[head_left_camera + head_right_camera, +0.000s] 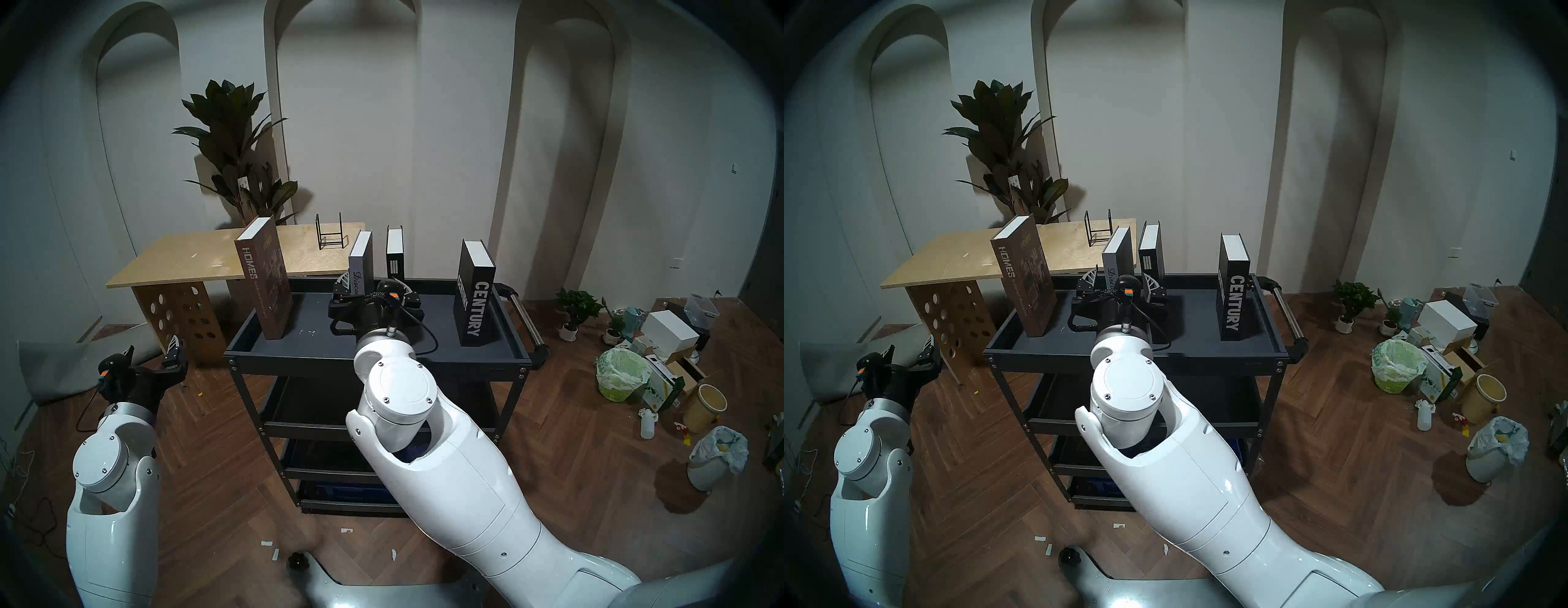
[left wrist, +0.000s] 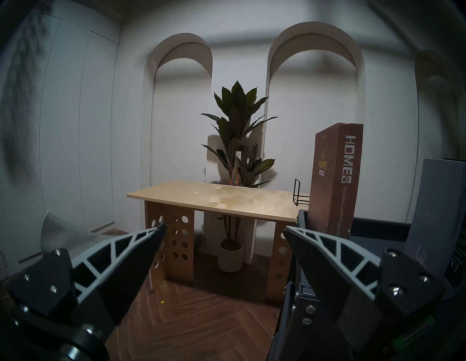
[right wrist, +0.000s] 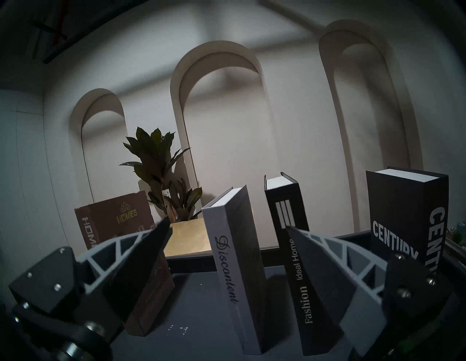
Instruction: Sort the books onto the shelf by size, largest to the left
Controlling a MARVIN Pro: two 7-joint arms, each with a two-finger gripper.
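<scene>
The right gripper (image 1: pixel 375 293) is released, its jaws standing wide over the middle of the shelf (image 1: pixel 488 358), the dark grey top tray of a cart. It grasps nothing. Through its wrist camera, the grey "Discontent" book (image 3: pixel 234 272) stands between the two fingers (image 3: pixel 148 249) and leans a little; it does not seem to touch either finger, but the angle makes this hard to judge. Just to the right of it stands the slim black "Fashion Ideal Home" book (image 3: pixel 295 252), upright, partly behind the right finger.

Further to the left on the shelf the tall brown "HOMES" book (image 1: pixel 265 282) stands near the left rim. At the right end, well apart from the others, the thick black "CENTURY" book (image 1: pixel 475 293) stands close to the side handle (image 1: pixel 526 318).

The left gripper (image 1: pixel 152 354) is also released and empty, and hangs beside the cart on its left, over the wooden floor. Beyond it are the plywood tabletop (image 1: pixel 178 259) with a small black wire rack (image 1: pixel 331 233), and a tall potted plant (image 1: pixel 237 148) by the wall.
</scene>
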